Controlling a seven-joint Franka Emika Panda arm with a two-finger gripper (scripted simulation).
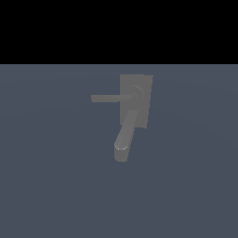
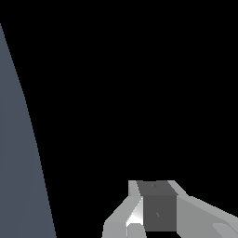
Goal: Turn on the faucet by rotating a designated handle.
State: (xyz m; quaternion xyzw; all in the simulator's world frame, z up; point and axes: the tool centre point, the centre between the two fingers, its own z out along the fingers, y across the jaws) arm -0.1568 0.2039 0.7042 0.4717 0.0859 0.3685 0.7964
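Nowhere near the faucet: the task looks unstarted.

Only the wrist view shows the gripper [image 2: 155, 211], as pale finger shapes around a dark block against black, and I cannot tell whether it is released or clenched; nothing is seen in it. The arm is absent from the exterior view, where the faucet [image 1: 135, 100] stands alone on the grey floor [image 1: 46, 176]. Its handle [image 1: 111, 98] points toward the exterior view's left from the hub, with the spout [image 1: 124, 139] below. Reaching, contacting and rotating the handle all appear left to do.
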